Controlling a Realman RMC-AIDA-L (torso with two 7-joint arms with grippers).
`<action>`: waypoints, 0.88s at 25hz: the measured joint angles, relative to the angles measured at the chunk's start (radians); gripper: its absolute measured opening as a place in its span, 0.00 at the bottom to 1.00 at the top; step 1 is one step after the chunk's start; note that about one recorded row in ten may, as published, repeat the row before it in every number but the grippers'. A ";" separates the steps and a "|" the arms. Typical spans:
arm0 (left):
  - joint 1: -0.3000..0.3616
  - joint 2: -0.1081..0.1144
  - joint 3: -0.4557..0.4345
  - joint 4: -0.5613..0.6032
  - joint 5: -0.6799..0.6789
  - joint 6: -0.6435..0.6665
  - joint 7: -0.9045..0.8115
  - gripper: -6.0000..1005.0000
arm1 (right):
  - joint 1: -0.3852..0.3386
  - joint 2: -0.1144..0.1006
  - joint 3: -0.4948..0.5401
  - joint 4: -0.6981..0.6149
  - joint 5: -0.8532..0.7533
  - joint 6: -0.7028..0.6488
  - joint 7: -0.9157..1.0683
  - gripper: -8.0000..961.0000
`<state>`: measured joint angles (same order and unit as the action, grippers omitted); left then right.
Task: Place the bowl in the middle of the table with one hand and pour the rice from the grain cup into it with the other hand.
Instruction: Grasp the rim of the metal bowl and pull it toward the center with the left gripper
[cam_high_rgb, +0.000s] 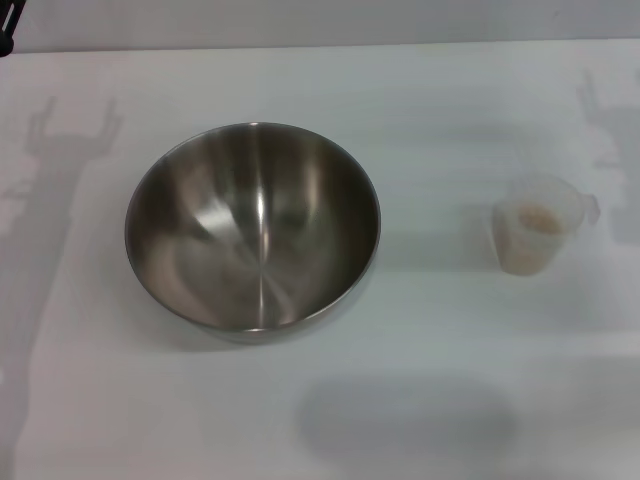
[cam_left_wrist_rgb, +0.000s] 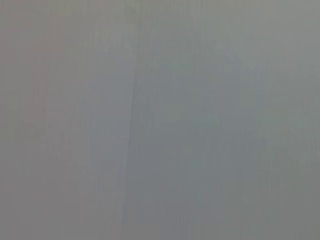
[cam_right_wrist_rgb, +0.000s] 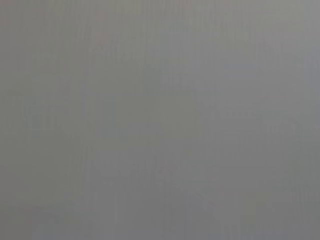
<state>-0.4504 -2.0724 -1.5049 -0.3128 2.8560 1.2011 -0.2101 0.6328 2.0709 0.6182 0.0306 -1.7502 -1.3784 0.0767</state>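
A plain white tabletop (cam_high_rgb: 420, 420) fills nearly the whole head view, flat and matte, with soft grey shadows lying across it: two forked ones near the upper left and upper right edges and a broad rounded one low in the middle of the frame. Along the top edge a paler strip of wall runs behind the tabletop, and a small dark object (cam_high_rgb: 5, 30) shows in the extreme upper left corner.

The bowl (cam_high_rgb: 252, 228) sits left of the frame's centre, upright on the tabletop. It is a large round stainless-steel vessel with a thin rolled rim and a brushed grey interior that catches bright vertical streaks of light down its middle; nothing shows inside it.

The grain cup (cam_high_rgb: 541, 223) stands at the right of the frame, well apart from the bowl, also upright. It is small, translucent and frosted, with a slightly flared lip and a little handle jutting toward the right edge. Inside it the rice (cam_high_rgb: 538, 219) shows as a pale beige heap seen through the open top and faintly through the plastic wall.

Both grippers stand wide open and neither has hold of anything. The left wrist view and the right wrist view each show only a featureless grey surface.
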 joint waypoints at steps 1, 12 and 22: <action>0.000 0.000 0.000 0.000 0.000 0.000 0.000 0.83 | 0.000 0.000 0.000 0.000 0.000 0.000 0.000 0.74; 0.005 -0.001 0.006 -0.004 0.000 0.005 0.000 0.83 | -0.002 0.000 0.001 -0.012 0.000 0.000 0.000 0.74; 0.007 0.004 0.004 -0.068 0.000 -0.067 -0.012 0.82 | -0.011 -0.001 0.002 -0.022 0.000 0.001 0.000 0.74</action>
<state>-0.4431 -2.0684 -1.5004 -0.3805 2.8562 1.1344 -0.2224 0.6214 2.0700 0.6198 0.0090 -1.7502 -1.3776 0.0767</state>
